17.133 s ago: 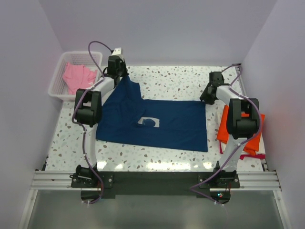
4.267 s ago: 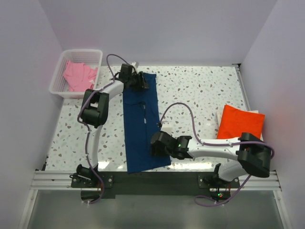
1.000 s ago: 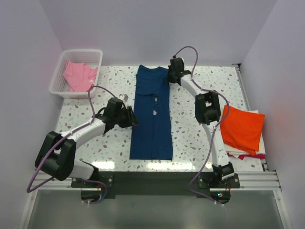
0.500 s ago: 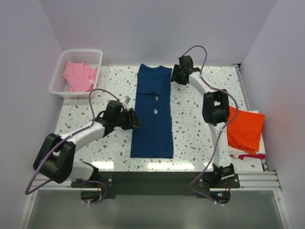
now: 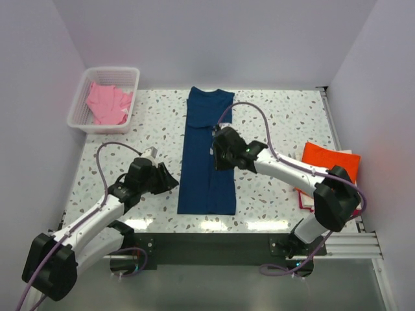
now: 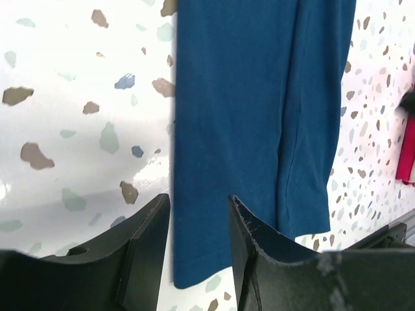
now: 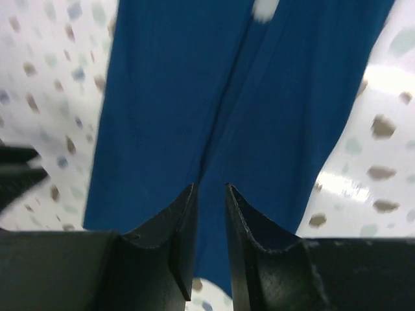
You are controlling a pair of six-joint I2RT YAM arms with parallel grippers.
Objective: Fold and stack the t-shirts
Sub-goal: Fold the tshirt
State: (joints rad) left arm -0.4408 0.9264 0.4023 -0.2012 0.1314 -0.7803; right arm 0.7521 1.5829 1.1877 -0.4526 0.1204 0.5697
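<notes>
The navy blue t-shirt (image 5: 204,116) lies folded into a long narrow strip down the middle of the table. My right gripper (image 5: 217,154) hovers over its middle; in the right wrist view its jaws (image 7: 211,191) stand narrowly open above the shirt's centre crease (image 7: 175,78), with nothing between them. My left gripper (image 5: 170,181) is low at the strip's left edge near the front. It is open (image 6: 198,207), and the shirt's near left corner (image 6: 259,97) lies flat below the gap. An orange t-shirt (image 5: 331,159) sits folded at the right. A pink t-shirt (image 5: 107,103) lies crumpled in the basket.
The white lattice basket (image 5: 76,111) stands at the back left corner. A pink-red cloth edge (image 5: 305,199) pokes out under the orange t-shirt, partly hidden by the right arm. Walls close in the table on three sides.
My right arm has swung from the shirt's far collar end back to its middle, its jaws widening and then narrowing. My left arm has pulled back towards the near edge.
</notes>
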